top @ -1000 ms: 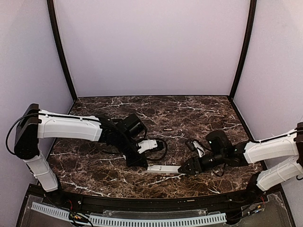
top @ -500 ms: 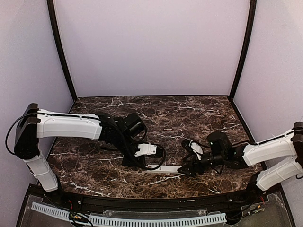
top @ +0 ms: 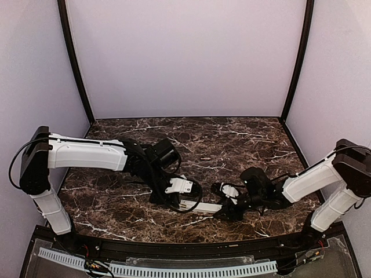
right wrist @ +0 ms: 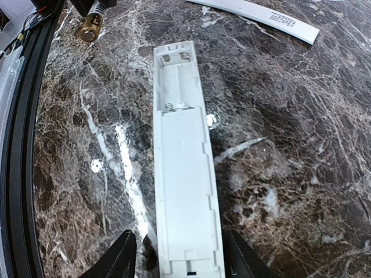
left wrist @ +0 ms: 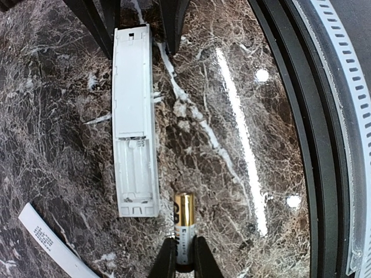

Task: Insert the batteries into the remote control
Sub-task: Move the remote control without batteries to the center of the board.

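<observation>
Two arms meet at lower centre of your top view, where the remote control (top: 200, 205) lies flat on the marble table (top: 232, 145), back up, battery bay open and empty. Your left gripper (left wrist: 182, 258), bottom centre of its wrist view, is pinching a gold-and-black battery (left wrist: 184, 213) by its dark end, with the gold end just beside the remote's bay end and not touching it. Your right gripper (right wrist: 181, 258) straddles the opposite end with jaws spread, one finger either side, contact unclear; a thin white printed strip (right wrist: 261, 14) lies near the bay end, upper right of the right wrist view.
</observation>
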